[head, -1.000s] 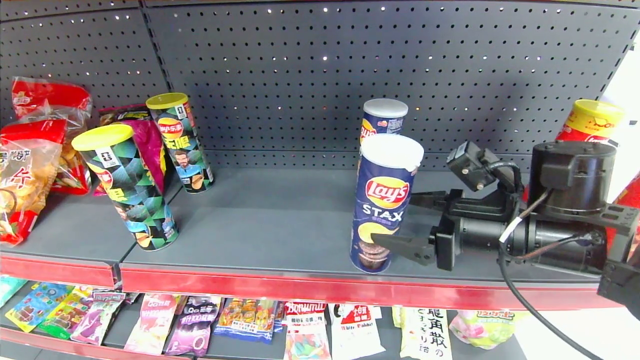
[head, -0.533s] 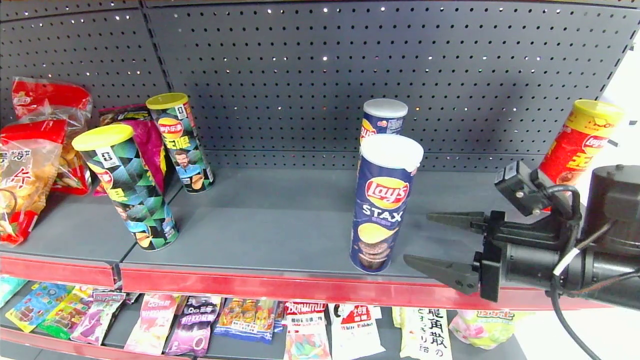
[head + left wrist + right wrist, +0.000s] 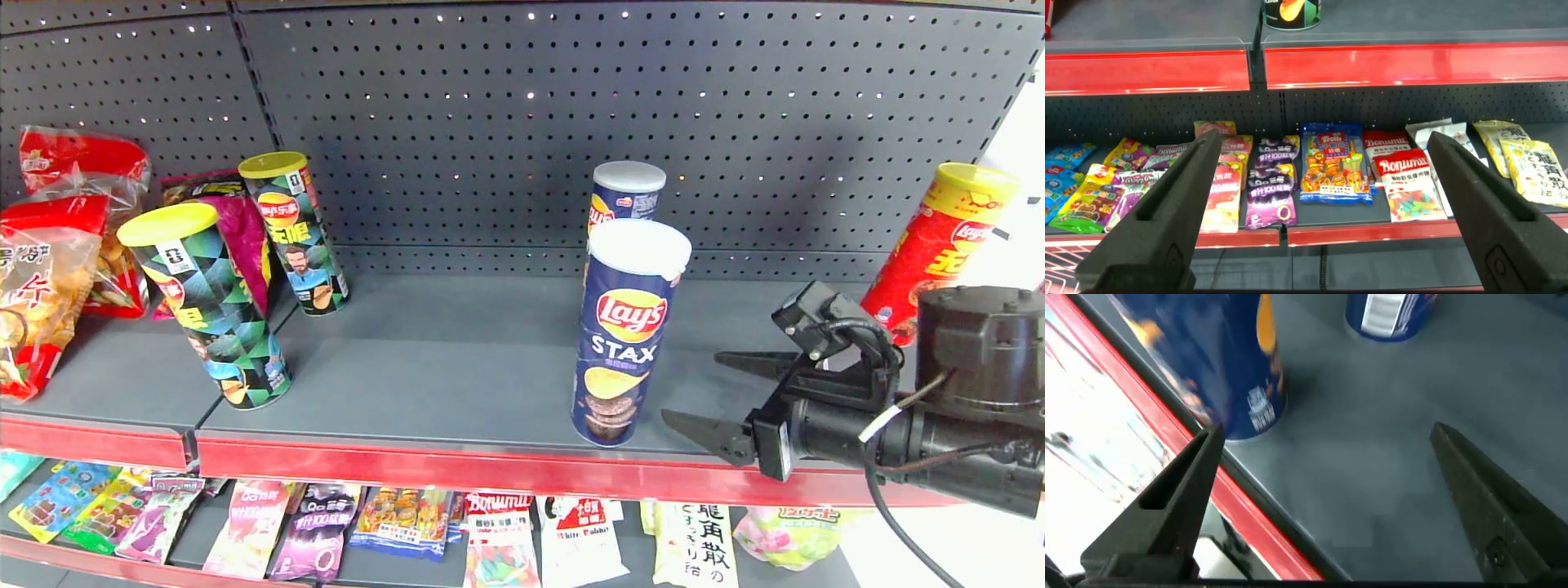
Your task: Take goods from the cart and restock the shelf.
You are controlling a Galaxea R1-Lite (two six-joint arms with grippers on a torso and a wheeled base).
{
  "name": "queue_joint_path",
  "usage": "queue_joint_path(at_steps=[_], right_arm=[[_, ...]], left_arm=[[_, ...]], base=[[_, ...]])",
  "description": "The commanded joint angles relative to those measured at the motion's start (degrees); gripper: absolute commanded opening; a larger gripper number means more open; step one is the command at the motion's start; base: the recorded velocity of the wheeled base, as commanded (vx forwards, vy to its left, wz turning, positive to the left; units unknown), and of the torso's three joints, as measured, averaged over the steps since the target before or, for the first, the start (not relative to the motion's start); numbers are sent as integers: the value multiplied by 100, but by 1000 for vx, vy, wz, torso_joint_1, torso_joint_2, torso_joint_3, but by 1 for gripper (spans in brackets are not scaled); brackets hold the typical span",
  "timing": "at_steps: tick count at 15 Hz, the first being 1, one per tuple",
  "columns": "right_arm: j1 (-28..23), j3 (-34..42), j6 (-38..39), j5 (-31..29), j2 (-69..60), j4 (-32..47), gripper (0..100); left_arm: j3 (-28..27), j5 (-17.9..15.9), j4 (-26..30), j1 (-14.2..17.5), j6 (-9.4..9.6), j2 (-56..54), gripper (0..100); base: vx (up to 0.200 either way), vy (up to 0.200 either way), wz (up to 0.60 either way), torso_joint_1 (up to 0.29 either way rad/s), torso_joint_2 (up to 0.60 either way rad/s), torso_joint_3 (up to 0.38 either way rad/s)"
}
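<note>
The tall blue cardboard chip can (image 3: pixel 627 335) stands upright at the front of the grey metal shelf (image 3: pixel 457 367), seemingly already restocked. Beside it the right gripper (image 3: pixel 694 388) gapes empty, and the left gripper (image 3: pixel 1324 139) likewise.

A shop: pegboard shelf (image 3: pixel 457 359) stocked with snack bags (image 3: pixel 1327 163).

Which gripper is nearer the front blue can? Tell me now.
Right. The right gripper is open just right of the front blue can, over the shelf edge, apart from it. The left gripper faces the bags on the lower shelf, below the can.
</note>
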Motion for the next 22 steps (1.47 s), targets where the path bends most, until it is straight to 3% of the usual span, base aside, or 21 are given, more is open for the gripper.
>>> queue_joint_path(at_steps=[1, 4, 22], right_arm=[[-32, -13, -113, -7, 309, -7, 100], [-164, -66, -456, -192, 546, -24, 100], [-23, -593, -676, -192, 977, -33, 100]], left_arm=[[0, 1, 0, -1, -1, 9, 100], [0, 1, 0, -1, -1, 9, 100], [0, 1, 0, -1, -1, 9, 100]], base=[[0, 0, 0, 0, 0, 0], [0, 0, 0, 0, 0, 0], [0, 0, 0, 0, 0, 0]])
